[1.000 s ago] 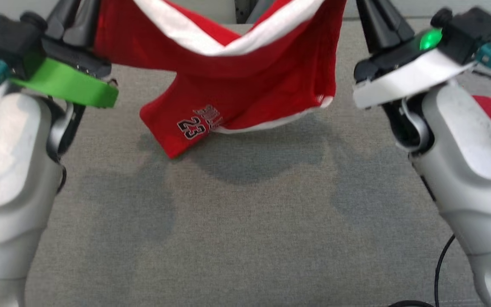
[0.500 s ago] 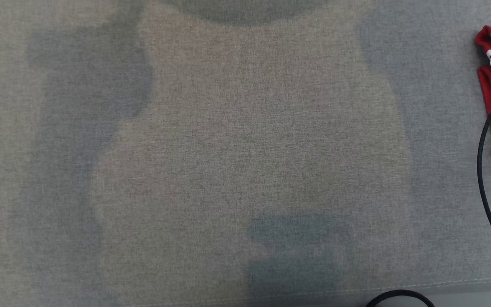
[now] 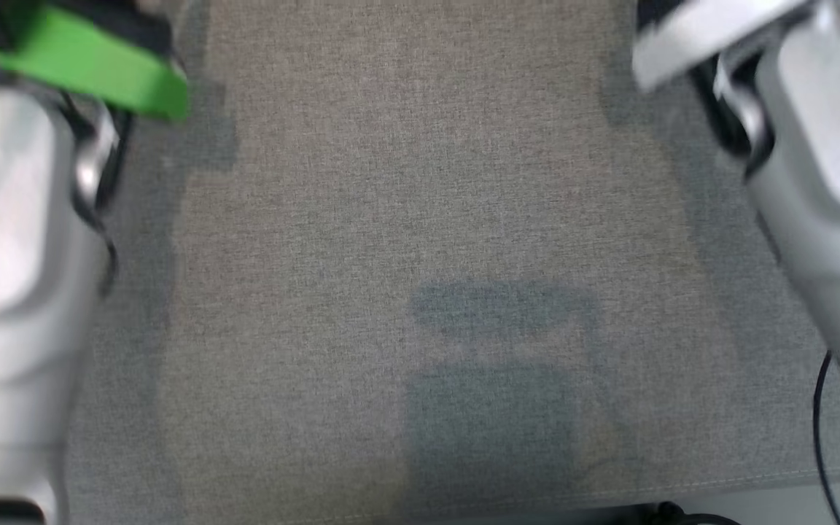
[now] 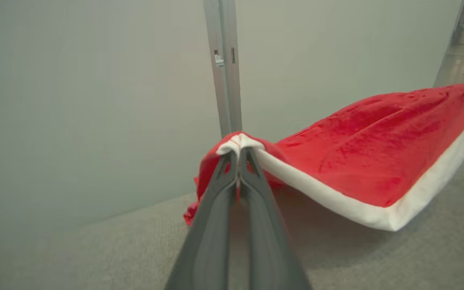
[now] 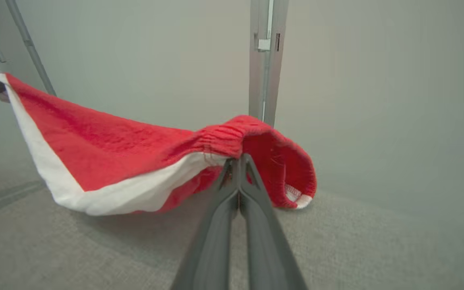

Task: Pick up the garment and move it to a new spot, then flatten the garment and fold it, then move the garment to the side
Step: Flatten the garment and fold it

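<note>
Surface: grey fabric tabletop below both claws. Garment: red shorts, white-trimmed, slung between the claws, sagging towards the cloth. Grip: left claw clamped on a white-edged corner; right claw clamped beside the elastic waistband. Step judged: carrying to the new spot. Next move calls for even lowering under tension

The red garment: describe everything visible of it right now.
The red garment looks like soft knit fabric, with a broad white band along one edge and a gathered elastic hem. It hangs slung between both grippers, sagging in the middle: the left gripper pinches a white-edged corner, and the right gripper pinches the gathered hem. Loose ends droop toward the grey cloth surface; whether they touch it is unclear.
</note>
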`<state>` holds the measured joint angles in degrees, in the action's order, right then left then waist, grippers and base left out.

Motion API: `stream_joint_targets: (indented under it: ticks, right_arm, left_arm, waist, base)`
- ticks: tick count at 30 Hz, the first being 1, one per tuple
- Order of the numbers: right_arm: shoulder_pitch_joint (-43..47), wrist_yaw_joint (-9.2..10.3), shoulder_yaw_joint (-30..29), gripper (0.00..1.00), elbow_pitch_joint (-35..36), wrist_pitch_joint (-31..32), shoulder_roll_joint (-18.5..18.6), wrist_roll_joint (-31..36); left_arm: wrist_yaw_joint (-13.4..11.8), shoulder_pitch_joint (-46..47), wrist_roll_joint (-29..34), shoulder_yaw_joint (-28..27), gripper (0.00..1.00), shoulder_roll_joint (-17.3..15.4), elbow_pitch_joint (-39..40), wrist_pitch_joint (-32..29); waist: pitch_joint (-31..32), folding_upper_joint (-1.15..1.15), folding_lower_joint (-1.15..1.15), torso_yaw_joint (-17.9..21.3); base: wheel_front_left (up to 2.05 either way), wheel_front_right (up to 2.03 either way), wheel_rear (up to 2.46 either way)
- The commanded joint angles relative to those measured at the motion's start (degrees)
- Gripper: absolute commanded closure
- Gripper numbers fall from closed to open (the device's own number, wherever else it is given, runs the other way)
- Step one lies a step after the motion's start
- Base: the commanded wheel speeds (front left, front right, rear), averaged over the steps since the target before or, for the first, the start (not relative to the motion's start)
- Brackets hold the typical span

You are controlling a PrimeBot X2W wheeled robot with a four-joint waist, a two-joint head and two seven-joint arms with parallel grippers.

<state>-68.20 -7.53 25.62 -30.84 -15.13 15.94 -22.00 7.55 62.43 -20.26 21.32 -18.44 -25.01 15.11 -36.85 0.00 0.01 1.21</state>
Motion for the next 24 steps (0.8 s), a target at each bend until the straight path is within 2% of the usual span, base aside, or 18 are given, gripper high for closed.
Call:
stream_joint_targets:
  ticks: [1,2,6,9,14,17,20,24]
  right_arm:
    - [7.2,0.09,2.5,1.0,2.5,0.0,1.9,-4.7]
    - [7.2,0.09,2.5,1.0,2.5,0.0,1.9,-4.7]
    - [18.4,0.09,6.1,1.0,6.6,0.0,5.0,-10.6]
    - [28.0,0.08,8.7,1.0,10.1,0.0,6.9,-14.8]
    - [37.3,0.09,11.8,1.0,11.5,0.0,9.0,-18.9]
    - [41.1,0.08,10.8,1.0,10.9,0.0,9.7,-20.8]
    - [44.5,0.06,10.0,1.0,10.9,0.0,9.7,-21.9]
    - [49.0,0.06,12.6,1.0,11.9,0.0,10.5,-23.8]
  left_arm:
    - [-0.1,-7.6,-0.5,-0.7,1.0,0.9,1.1,0.0]
    - [-0.1,-7.6,-0.5,-0.7,1.0,0.9,1.1,0.0]
    - [-0.1,-19.1,-0.8,3.0,1.0,2.0,1.5,0.0]
    - [-0.1,-28.7,-2.7,2.9,1.0,3.8,0.5,0.0]
    - [-0.1,-37.5,-3.2,-0.2,1.0,5.9,-1.1,0.0]
    - [-0.1,-41.9,-3.5,-3.5,1.0,6.5,-2.0,0.0]
    - [-0.1,-46.1,-3.4,-5.8,1.0,6.5,-2.3,0.0]
    - [-0.1,-52.6,-3.1,-6.8,1.0,5.2,-2.6,0.0]
  waist:
    - [4.1,0.0,-0.01,-0.5]
    - [4.1,0.0,-0.01,-0.5]
    - [8.6,0.0,-0.01,-0.5]
    - [13.1,0.0,-0.01,-0.7]
    - [19.5,0.0,-0.01,-0.9]
    - [23.5,0.0,-0.01,-1.0]
    - [27.3,0.0,-0.01,-1.0]
    - [32.3,0.0,-0.01,-0.7]
  base:
    - [0.0,0.0,0.0]
    - [0.0,0.0,0.0]
    - [0.0,0.0,0.0]
    - [0.0,0.0,0.0]
    - [0.0,0.0,0.0]
    - [0.0,0.0,0.0]
    - [0.0,0.0,0.0]
    - [0.0,0.0,0.0]
